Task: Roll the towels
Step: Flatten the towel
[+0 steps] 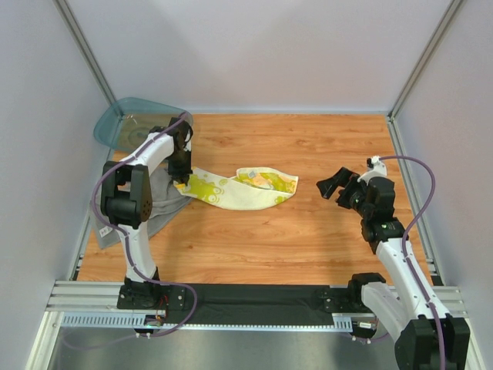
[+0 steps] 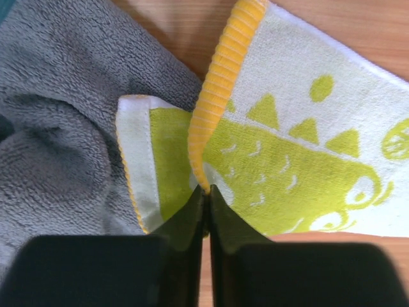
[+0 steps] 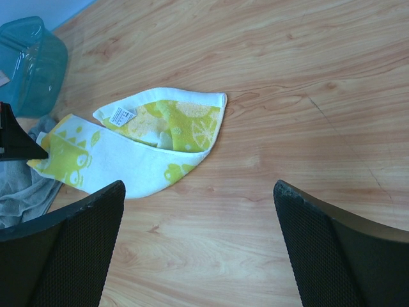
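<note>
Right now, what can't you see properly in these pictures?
Grey towel: in the top view, the left arm covers most of it; in the left wrist view, the picture's edge cuts it off.
Yellow-and-white cloth: it is folded over itself, so part of its underside is hidden.
Teal tub: in the right wrist view, it is cut off at the left edge; its inside cannot be told.
Left gripper: its shut fingers hide how much cloth they pinch.

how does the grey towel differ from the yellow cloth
The grey towel is plain; the yellow cloth is white with yellow-green prints. The grey towel lies crumpled at the table's left edge; the yellow cloth stretches toward the middle. The left gripper pinches the yellow cloth's hem, not the grey towel. Both are terry.
</note>
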### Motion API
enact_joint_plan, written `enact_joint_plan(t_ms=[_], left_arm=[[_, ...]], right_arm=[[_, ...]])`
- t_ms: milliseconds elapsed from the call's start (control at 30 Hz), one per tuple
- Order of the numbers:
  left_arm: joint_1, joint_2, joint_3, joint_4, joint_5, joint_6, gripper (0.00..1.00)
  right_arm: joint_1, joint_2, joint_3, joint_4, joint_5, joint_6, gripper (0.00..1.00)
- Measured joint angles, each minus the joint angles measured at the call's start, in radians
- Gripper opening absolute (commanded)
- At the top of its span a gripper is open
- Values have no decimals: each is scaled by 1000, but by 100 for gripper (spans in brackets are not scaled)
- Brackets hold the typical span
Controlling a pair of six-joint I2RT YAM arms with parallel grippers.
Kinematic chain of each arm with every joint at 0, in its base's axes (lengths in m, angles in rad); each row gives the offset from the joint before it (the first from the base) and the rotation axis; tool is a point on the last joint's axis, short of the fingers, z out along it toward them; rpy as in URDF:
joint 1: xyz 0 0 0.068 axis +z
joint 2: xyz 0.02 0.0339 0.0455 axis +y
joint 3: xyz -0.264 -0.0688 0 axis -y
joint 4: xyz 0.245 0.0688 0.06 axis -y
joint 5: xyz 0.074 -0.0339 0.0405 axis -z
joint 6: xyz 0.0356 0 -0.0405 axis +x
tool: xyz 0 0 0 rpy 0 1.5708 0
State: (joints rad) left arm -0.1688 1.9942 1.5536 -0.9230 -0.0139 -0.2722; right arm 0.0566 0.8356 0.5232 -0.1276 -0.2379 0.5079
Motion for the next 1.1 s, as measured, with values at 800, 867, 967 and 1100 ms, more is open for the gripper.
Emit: enact_joint_plan(t_ms=[800, 867, 967, 1100], left_arm=[[-90, -573, -356, 58, 32, 29, 0], [-90, -573, -360, 58, 31, 33, 0], [-90, -577, -360, 61, 27, 36, 0], [-90, -581, -359, 61, 3, 37, 0]], right_arm=[[122, 768, 397, -58, -69, -4, 67], [127, 855, 452, -61, -66, -3, 66], [145, 961, 539, -88, -48, -4, 64], [179, 1038, 611, -114, -23, -4, 58]])
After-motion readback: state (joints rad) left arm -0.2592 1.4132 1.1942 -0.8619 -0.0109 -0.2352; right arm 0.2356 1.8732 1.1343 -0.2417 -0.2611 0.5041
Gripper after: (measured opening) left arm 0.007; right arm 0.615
